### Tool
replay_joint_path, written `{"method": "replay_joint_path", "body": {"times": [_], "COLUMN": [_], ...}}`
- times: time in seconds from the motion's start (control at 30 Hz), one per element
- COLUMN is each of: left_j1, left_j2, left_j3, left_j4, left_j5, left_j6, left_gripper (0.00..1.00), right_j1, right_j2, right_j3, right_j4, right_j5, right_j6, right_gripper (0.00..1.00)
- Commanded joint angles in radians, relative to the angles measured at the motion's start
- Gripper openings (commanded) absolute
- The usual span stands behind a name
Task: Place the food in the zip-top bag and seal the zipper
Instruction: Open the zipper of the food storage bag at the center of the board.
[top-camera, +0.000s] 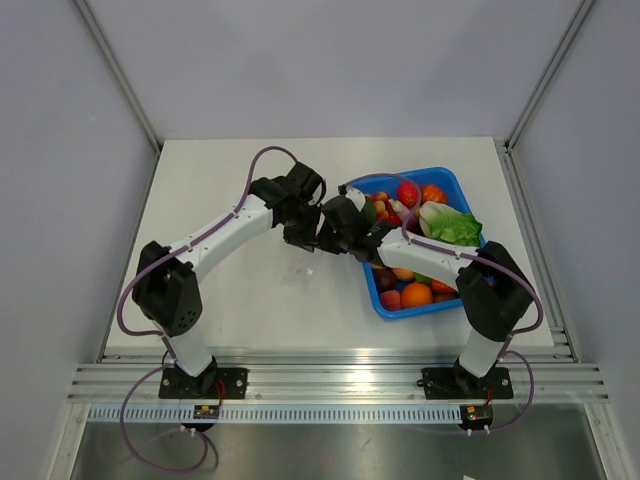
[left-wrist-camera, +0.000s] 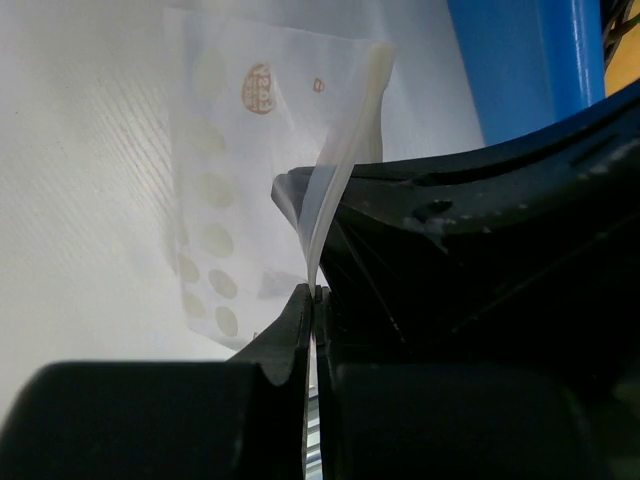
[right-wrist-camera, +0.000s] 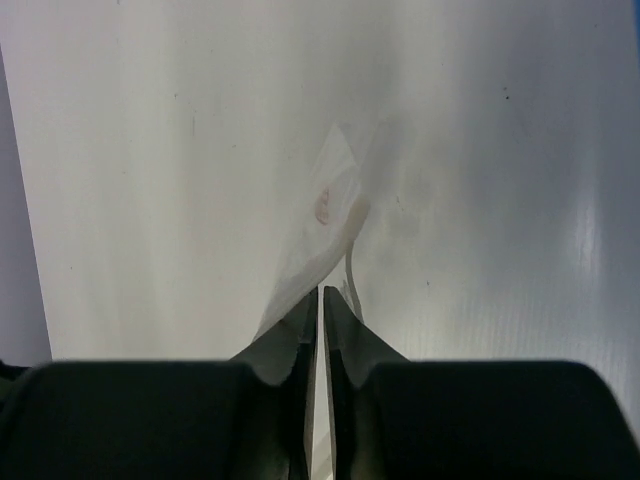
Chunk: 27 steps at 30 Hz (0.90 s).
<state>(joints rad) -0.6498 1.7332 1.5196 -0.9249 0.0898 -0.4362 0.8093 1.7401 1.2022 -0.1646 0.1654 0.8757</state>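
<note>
**Both grippers pinch the bag edge, plum not in yet**

Left gripper: fingers closed on a thin edge of the bag, and the film curves out of the pinch. Right gripper: fingers nearly together with the same clear film clamped between them. The two grippers sit tip to tip, almost touching. The bag extends past the fingertips toward the table, flat, with its specks showing through. The zipper is too faint to pick out, so I can't tell whether it is pressed shut or apart.

My read of the step is getting the mouth open. To do it well:
- Each gripper should hold one wall only. These views don't show whether one pinch has caught both walls.
- Pull apart slowly, because the film is thin and slick and a hard tug could slip it out.
- Keep the far corner low so the pouch doesn't twist.
- Open it wide enough for the plum.

Containers:
- The bag looks empty, with nothing dark inside it.
- The blue tray sits just beyond the right gripper's side of the fingers. It holds a cabbage, an orange fruit and several red and peach ones.
- The tray also holds a dark round fruit, likely the plum, half under the right arm. It is well apart from the bag.
- One gripper would likely have to let go to fetch the plum.
</note>
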Motion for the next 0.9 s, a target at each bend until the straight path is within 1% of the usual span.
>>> {"method": "replay_joint_path", "body": {"times": [0.0,0.07,0.1,0.17,0.3,0.4,0.5,0.57,0.6,0.73,0.87], "left_j1": [-0.008,-0.008,-0.008,-0.008,-0.008,-0.008,-0.008,-0.008,-0.008,-0.008,-0.008], "left_j2": [-0.063,-0.058,-0.054,-0.046,-0.044,-0.040,-0.031,-0.031,-0.031,-0.029,-0.021], "left_j3": [0.047,0.045,0.042,0.037,0.031,0.033,0.031,0.016,0.014,0.016,0.013], "left_j4": [0.055,0.061,0.064,0.073,0.087,0.089,0.089,0.104,0.104,0.101,0.104], "left_j5": [0.008,0.005,0.004,0.013,0.037,0.047,0.050,0.045,0.041,0.041,0.022], "left_j6": [0.010,0.014,0.013,0.020,0.040,0.047,0.047,0.051,0.047,0.047,0.050], "left_gripper": [0.00,0.00,0.00,0.00,0.00,0.00,0.00,0.00,0.00,0.00,0.00], "right_j1": [0.007,0.007,0.007,0.001,-0.021,-0.025,-0.025,-0.024,-0.024,-0.024,-0.025], "right_j2": [0.012,0.012,0.012,0.013,0.010,-0.004,-0.010,-0.010,-0.011,-0.022,-0.039], "right_j3": [-0.015,-0.032,-0.035,-0.039,-0.035,-0.039,-0.010,0.010,0.028,0.049,0.060], "right_j4": [0.080,0.085,0.086,0.059,-0.010,-0.053,-0.104,-0.128,-0.160,-0.197,-0.200], "right_j5": [-0.072,-0.073,-0.075,-0.061,-0.041,0.011,0.048,0.077,0.089,0.141,0.158], "right_j6": [0.052,0.065,0.071,0.081,0.085,0.077,0.056,0.039,0.025,-0.007,-0.037], "right_gripper": [0.14,0.20,0.25,0.28,0.29,0.29,0.30,0.33,0.38,0.38,0.39]}}
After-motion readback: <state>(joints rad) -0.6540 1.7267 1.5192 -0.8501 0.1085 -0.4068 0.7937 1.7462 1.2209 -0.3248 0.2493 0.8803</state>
